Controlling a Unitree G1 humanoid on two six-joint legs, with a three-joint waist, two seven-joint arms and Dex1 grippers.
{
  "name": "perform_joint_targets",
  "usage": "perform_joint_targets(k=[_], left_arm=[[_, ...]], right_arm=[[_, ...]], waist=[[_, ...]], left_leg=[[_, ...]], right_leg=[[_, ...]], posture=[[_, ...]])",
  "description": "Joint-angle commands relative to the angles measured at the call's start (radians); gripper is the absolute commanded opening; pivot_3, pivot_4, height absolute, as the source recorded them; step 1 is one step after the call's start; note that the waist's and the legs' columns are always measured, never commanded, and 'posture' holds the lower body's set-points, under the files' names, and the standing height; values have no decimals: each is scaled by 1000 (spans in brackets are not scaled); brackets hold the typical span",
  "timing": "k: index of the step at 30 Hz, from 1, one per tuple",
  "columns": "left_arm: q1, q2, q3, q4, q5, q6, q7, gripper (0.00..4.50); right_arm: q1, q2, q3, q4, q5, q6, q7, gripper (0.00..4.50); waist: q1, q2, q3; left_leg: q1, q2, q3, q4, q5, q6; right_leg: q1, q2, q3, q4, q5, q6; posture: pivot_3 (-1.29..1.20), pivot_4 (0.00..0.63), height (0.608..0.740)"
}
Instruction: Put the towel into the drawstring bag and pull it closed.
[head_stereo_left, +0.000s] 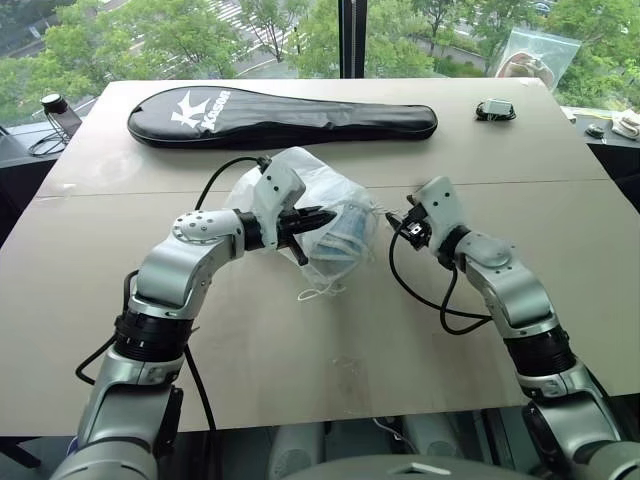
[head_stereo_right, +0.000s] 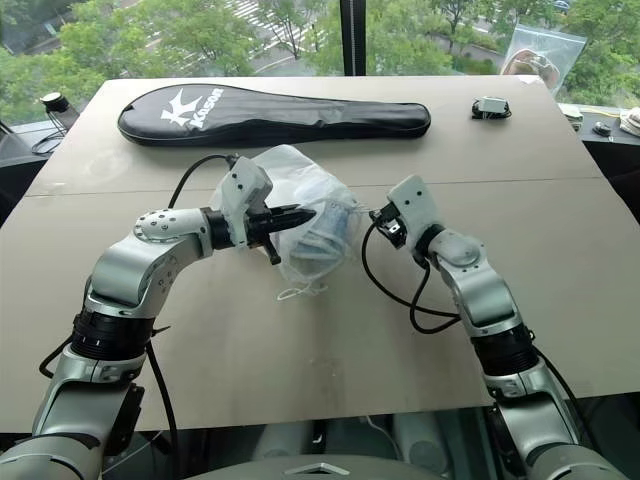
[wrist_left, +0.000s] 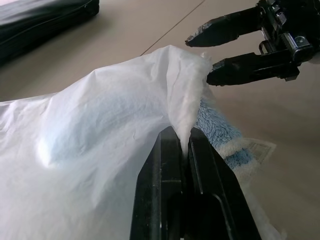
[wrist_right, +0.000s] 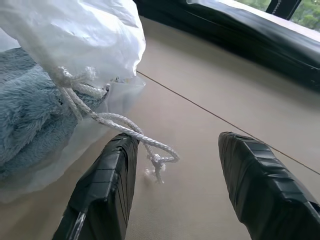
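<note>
**Towel in the bag, cord waiting**

The towel (wrist_left: 220, 130) sits inside the drawstring bag (head_stereo_left: 320, 200) near the table's (head_stereo_left: 300, 350) middle, its soft blue pile bulging at the mouth. The bag is thin, light and floppy. The left gripper (wrist_left: 182, 145) is clenched on a fold of its film, lifting it. The cord (wrist_right: 125, 127) dangles loose, its knotted end just beside the right gripper (wrist_right: 175, 165), whose jaws stand apart, empty. That knot looks the best hold. There's bare table toward the near edge; the black racket case (head_stereo_left: 280, 118) lines the far edge.
</note>
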Motion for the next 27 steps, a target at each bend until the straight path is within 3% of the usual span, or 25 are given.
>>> perform_joint_targets(k=[1,11,23,26,27], left_arm=[[-16,8,29,-37,1,-12,6,0],[-19,9,30,-44,3,-5,6,0],[-13,1,18,-70,7,-1,14,0],[-12,-1,19,-67,9,-6,17,0],[-12,-2,18,-66,11,-8,17,0]], right_arm=[[-1,-5,-22,-57,-3,6,1,2735],[-30,11,-9,-12,-32,-8,-12,2735],[-123,139,15,229,-106,-215,-65,2735],[-115,172,-7,251,-89,-240,-70,1933],[-111,176,-13,257,-89,-248,-73,1396]], waist=[[-1,0,0],[-1,0,0],[-2,0,0],[-2,0,0],[-2,0,0]], left_leg=[[0,0,0,0,0,0],[0,0,0,0,0,0],[0,0,0,0,0,0],[0,0,0,0,0,0],[0,0,0,0,0,0]], right_leg=[[0,0,0,0,0,0],[0,0,0,0,0,0],[0,0,0,1,0,0],[0,0,0,1,0,0],[0,0,0,1,0,0]], posture=[[0,150,740],[0,150,740],[0,150,740],[0,150,740],[0,150,740]])
